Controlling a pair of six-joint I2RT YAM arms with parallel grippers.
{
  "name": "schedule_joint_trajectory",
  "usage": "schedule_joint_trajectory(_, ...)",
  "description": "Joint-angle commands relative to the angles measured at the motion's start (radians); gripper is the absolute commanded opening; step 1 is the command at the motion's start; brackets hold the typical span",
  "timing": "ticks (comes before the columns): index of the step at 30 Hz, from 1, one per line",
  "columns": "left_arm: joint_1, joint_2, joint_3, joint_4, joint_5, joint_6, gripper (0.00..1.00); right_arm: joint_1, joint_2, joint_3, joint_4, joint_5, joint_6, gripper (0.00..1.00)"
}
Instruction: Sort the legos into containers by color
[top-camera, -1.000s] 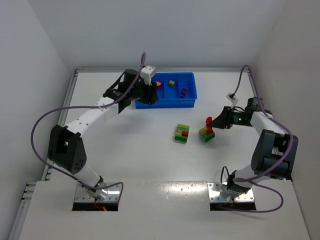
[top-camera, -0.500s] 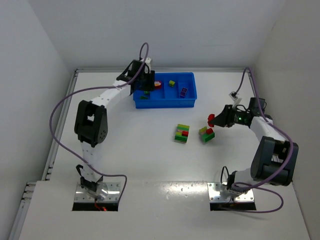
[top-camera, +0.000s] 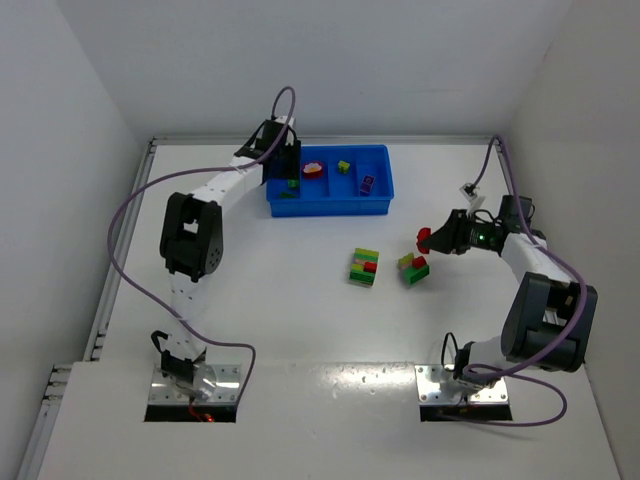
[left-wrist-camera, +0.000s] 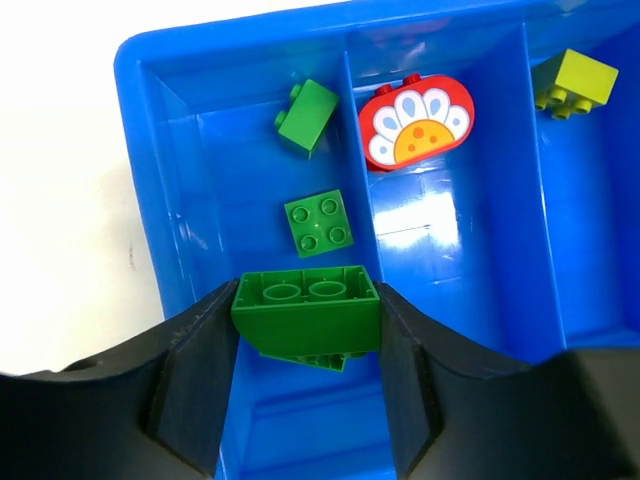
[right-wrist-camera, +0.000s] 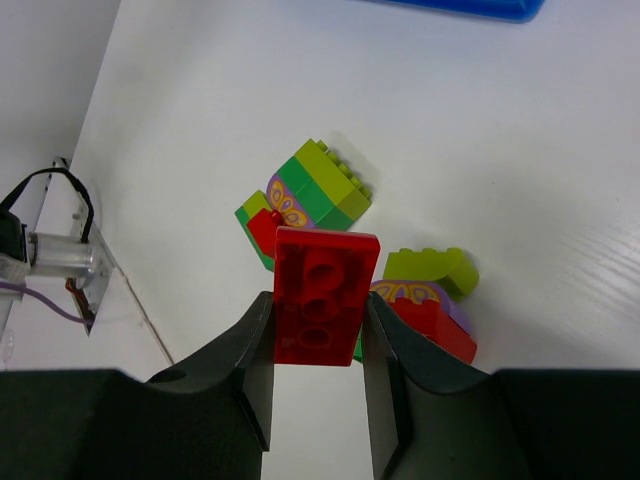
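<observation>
A green brick (left-wrist-camera: 305, 305) is clamped in the left pincer (left-wrist-camera: 305, 350) over the leftmost compartment of the blue tray (left-wrist-camera: 150, 180) — three loose green bricks (left-wrist-camera: 318, 222) lie on that compartment's floor. The right pincer (right-wrist-camera: 318, 345) grips a red brick (right-wrist-camera: 322, 290) above the counter (right-wrist-camera: 520, 150), near two multicoloured clumps (right-wrist-camera: 310, 195).

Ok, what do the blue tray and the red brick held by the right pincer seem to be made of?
The bright blue rectangular four-compartment tray: looks like moulded plastic, glossy, with white glare on its floor. The flat red brick in the right pincer: probably hard plastic, smooth with a soft sheen, crisp moulded circles on its face.
</observation>
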Motion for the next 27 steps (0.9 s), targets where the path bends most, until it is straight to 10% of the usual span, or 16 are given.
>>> schedule_joint_trajectory(1,0.004,0.005,0.039,0.015,-0.025,0.011,0.61,0.006,-0.004,0.004,0.021,-0.035,-0.024,0.0)
schedule_joint_trajectory(5,0.004,-0.004,0.039,0.015,-0.037,0.011,0.8,0.015,-0.017,0.004,0.031,-0.025,-0.024,0.0)
schedule_joint_trajectory(14,0.004,-0.172,0.016,-0.028,-0.056,-0.006,0.82,0.084,-0.038,0.111,0.013,0.01,-0.014,0.0)
schedule_joint_trajectory(27,0.204,-0.737,-0.462,0.101,0.656,-0.058,1.0,0.459,0.357,0.754,0.182,0.311,0.287,0.0)
